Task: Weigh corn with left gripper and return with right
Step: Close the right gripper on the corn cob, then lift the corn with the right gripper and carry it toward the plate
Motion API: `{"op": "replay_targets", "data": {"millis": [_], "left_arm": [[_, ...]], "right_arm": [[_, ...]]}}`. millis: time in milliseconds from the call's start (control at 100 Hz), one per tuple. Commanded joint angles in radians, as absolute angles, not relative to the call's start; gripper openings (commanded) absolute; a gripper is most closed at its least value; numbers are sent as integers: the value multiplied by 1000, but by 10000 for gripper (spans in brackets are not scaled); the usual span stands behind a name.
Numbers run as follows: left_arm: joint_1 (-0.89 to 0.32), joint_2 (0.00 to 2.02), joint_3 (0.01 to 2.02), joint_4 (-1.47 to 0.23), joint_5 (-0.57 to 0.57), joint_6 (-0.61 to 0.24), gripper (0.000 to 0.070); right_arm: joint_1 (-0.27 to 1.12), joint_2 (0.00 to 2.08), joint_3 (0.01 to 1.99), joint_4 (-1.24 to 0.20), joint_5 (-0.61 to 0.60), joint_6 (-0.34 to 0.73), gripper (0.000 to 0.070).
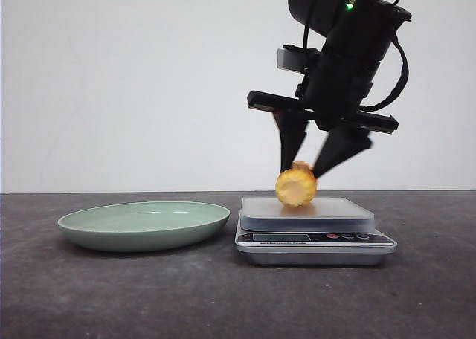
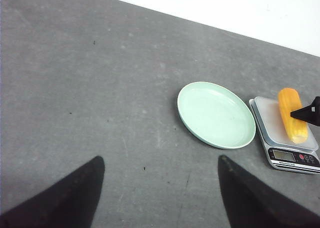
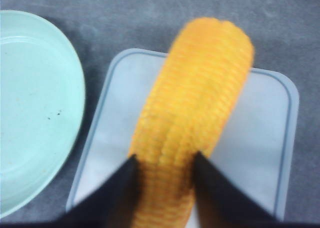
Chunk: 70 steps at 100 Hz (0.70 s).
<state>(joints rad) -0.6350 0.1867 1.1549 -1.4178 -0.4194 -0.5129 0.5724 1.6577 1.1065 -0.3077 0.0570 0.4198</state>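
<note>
The corn [image 1: 296, 187], a yellow-orange cob piece, lies on the platform of the silver kitchen scale [image 1: 312, 239]. My right gripper [image 1: 300, 172] comes down from above, and its black fingers press both sides of the cob. In the right wrist view the fingers [image 3: 117, 188] clamp the corn [image 3: 200, 103] over the scale platform [image 3: 265, 138]. My left gripper [image 2: 160, 158] is open and empty, high over bare table to the left. From there I see the corn [image 2: 292, 115], the scale [image 2: 290, 155] and one right fingertip [image 2: 310, 113].
A pale green empty plate [image 1: 141, 224] sits on the dark grey table just left of the scale. It also shows in the left wrist view [image 2: 215, 114] and the right wrist view [image 3: 35, 113]. A white wall stands behind the table.
</note>
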Motion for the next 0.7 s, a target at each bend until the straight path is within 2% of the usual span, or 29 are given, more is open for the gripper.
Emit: {"op": "replay_targets", "data": {"millis": [0, 320, 690], "left_arm": [[-639, 187, 1166, -1423, -423, -509, 433], [-639, 187, 1166, -1423, -426, -509, 433], [-639, 187, 1166, -1420, -427, -509, 433]], "right_arm": [[582, 1679, 1126, -291, 60, 439, 0], [601, 1661, 1126, -293, 126, 442, 0], [695, 1471, 1175, -267, 88, 411, 0]]}}
